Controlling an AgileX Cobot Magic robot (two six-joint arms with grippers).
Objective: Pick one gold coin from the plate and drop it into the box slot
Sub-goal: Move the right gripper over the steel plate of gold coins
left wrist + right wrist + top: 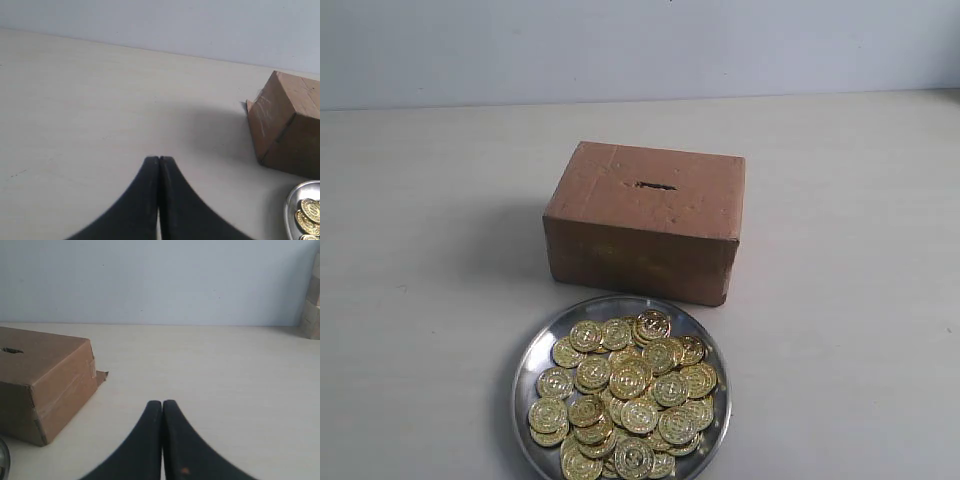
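Pale tabletop [420, 250] is running back to a plain light wall. Box [645, 215] is standing mid-table with the slot [655, 185] facing up in the middle of its top face. Plate [532, 352] is sitting just in front of the box, heaped with gold coins [625, 400], many of them overlapping.

Judging the step: the pick is not yet begun. Doing it well is likely meaning one coin riding on top of the heap or tilted at its edge, jaws parting only a little wider than that coin, and a straight descent so a second coin is not coming along. For the drop, the coin is needing to go edge-on, lined up with the slit's length.

Left gripper [159, 159] is showing its fingers pressed tip to tip, nothing between them, hanging over bare table to one side of the box. Right gripper [162, 402] is likewise closed and empty, over bare table on the other side. Neither is touching plate, coins or box.
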